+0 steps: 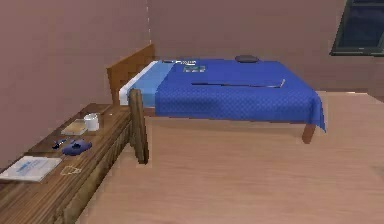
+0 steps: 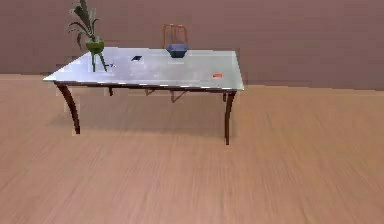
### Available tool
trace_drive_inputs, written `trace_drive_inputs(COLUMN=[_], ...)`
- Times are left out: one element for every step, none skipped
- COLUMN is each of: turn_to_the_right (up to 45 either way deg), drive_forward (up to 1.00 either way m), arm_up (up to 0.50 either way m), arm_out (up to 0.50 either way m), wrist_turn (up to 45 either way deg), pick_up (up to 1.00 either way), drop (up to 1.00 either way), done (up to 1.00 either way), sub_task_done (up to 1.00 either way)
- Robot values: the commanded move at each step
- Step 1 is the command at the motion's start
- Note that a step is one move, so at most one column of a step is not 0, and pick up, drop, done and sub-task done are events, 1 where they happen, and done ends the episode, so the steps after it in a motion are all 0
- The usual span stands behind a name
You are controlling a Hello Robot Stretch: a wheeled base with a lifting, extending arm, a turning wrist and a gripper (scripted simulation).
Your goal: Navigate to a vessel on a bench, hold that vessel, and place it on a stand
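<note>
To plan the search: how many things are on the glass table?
5: plant at the left end, small dark thing beside it, another flat dark thing left of the bowl, blue bowl at the far edge, small red thing toward the right.

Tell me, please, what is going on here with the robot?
The Stretch is out to fetch a vessel, and nothing has been picked up yet. Ahead stands a bed with a blue cover. At the forward view's left, a low wooden bench bears a small white vessel, which sits there not yet lifted. On the arm side stands a glass-topped table with a potted plant and a blue bowl on it.
</note>
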Motion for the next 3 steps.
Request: trace_drive_inputs(turn_to_the_right=[0.0,-45.0,-45.0], drive_forward=[0.60,0.00,0.00], arm_up=[0.00,0.00,0.00], arm_out=[0.00,0.00,0.00], wrist_turn=[0.0,0.0,0.0], pick_up=[0.00,0.00,0.00], drop=[0.00,0.00,0.00], done=[0.00,0.00,0.00], sub_task_done=[0.00,0.00,0.00])
